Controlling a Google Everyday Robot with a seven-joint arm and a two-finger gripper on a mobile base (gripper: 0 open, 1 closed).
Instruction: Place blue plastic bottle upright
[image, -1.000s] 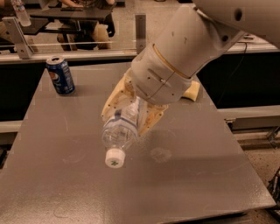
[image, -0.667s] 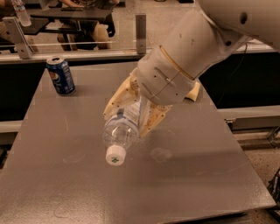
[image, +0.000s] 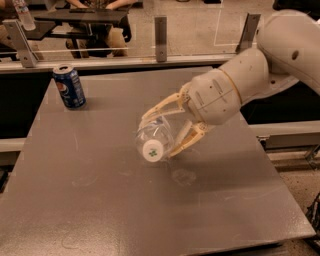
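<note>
Now the gripper (image: 156, 136) clamps the blue plastic bottle (image: 149, 141), right of the Pepsi can (image: 69, 87), its white cap, marked green, facing the camera.

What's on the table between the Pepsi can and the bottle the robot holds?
Nothing; in the camera view only bare table separates the Pepsi can from the blue plastic bottle, which the gripper clasps mid-table.

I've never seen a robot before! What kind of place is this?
Probably a robot lab or test room. A robot arm's pincer holds a blue plastic bottle over a grey table, a Pepsi can stands at its far corner, and people sit at a desk behind a barrier.
</note>
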